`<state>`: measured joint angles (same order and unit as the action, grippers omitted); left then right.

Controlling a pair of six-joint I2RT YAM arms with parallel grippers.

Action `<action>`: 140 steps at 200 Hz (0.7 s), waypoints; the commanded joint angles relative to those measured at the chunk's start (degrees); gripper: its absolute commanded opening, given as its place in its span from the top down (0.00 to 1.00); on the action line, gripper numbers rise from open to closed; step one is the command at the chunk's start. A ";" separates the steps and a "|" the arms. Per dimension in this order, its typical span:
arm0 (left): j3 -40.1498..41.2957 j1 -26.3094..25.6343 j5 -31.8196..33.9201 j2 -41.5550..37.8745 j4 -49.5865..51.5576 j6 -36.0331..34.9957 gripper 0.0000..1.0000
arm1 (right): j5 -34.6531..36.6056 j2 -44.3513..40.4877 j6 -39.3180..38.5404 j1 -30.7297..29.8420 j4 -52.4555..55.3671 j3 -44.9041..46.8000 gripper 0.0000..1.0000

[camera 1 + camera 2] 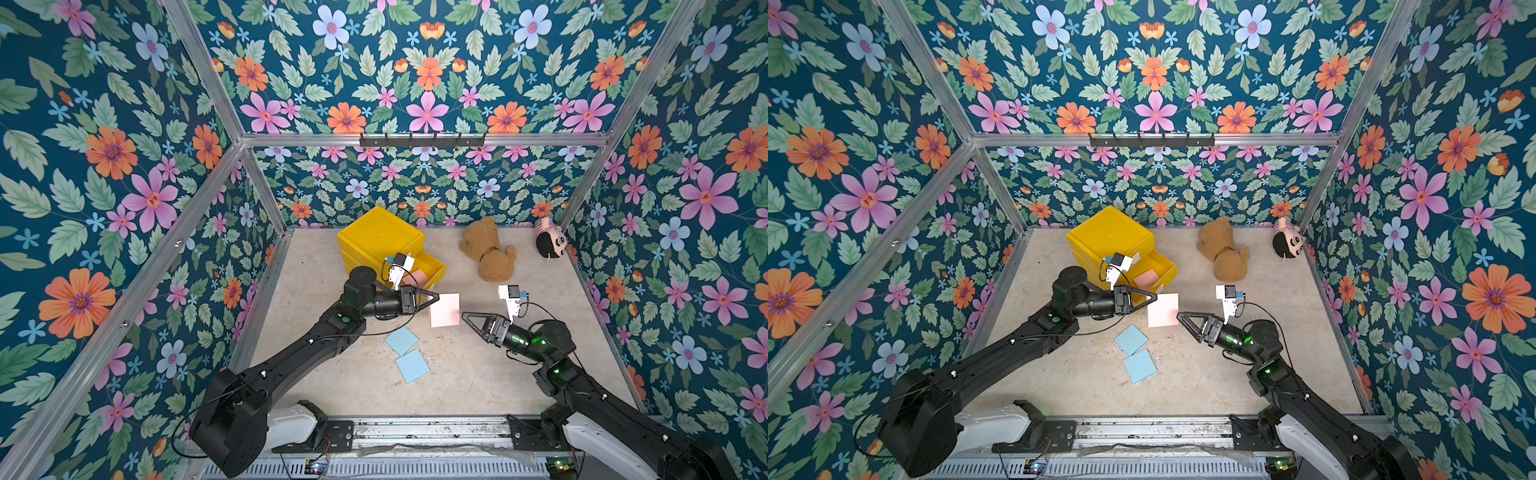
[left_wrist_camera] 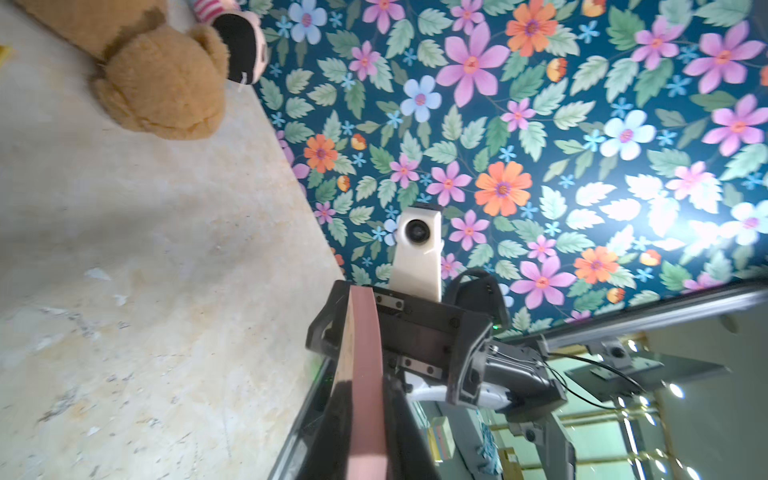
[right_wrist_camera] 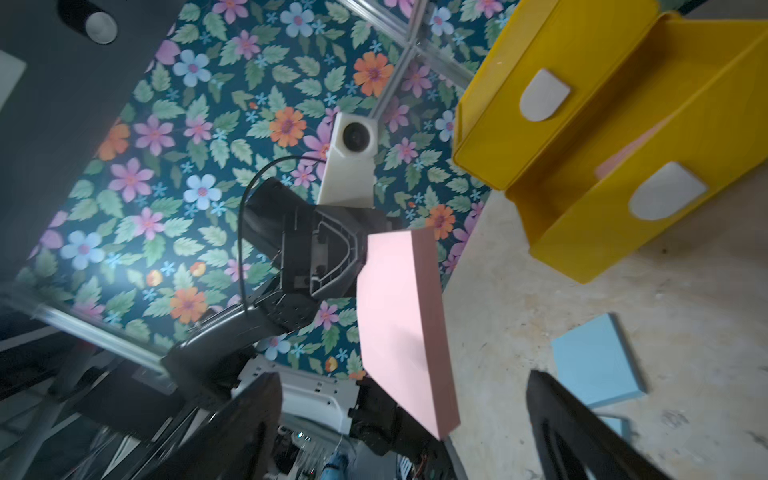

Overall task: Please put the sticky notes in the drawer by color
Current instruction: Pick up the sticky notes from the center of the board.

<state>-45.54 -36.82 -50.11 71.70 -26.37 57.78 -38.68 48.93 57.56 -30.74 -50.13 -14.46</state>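
A pink sticky note pad (image 1: pixel 444 309) (image 1: pixel 1163 309) hangs above the table in front of the yellow drawer cabinet (image 1: pixel 380 237) (image 1: pixel 1108 232). My left gripper (image 1: pixel 434 298) (image 2: pixel 368 415) is shut on one edge of the pad (image 2: pixel 365 353). My right gripper (image 1: pixel 465 316) (image 3: pixel 403 386) stands open at the opposite edge of the pad (image 3: pixel 399 324), its fingers wide on either side and not touching it. The bottom drawer (image 3: pixel 582 232) is pulled out, with another pink note (image 1: pixel 419 276) (image 1: pixel 1148 278) inside. Two light blue notes (image 1: pixel 402 340) (image 1: pixel 412 365) lie on the table nearer me.
A brown teddy bear (image 1: pixel 488 249) lies at the back right of the table, and a small doll (image 1: pixel 548 241) in the far right corner. A black hook rail (image 1: pixel 422 141) is on the back wall. Flowered walls with metal posts close in three sides.
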 commanded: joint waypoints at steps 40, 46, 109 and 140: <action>1.06 -0.81 -3.58 0.90 -19.73 12.97 1.00 | -6.95 3.41 5.60 0.11 -18.91 -0.17 0.25; 1.13 -0.83 -3.43 0.90 -19.68 12.90 1.00 | -7.21 3.41 5.84 0.07 -19.58 -0.29 0.26; 0.42 -0.88 -3.54 1.16 -18.05 10.83 1.00 | -4.87 1.13 5.20 0.11 -15.96 -0.27 0.52; 0.46 -0.82 -3.72 1.07 -18.02 10.56 1.00 | -3.49 0.49 4.49 0.10 -13.36 -0.74 0.65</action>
<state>-44.77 -37.65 -53.21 72.86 -42.50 69.63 -43.48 49.89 63.05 -30.59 -64.36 -14.57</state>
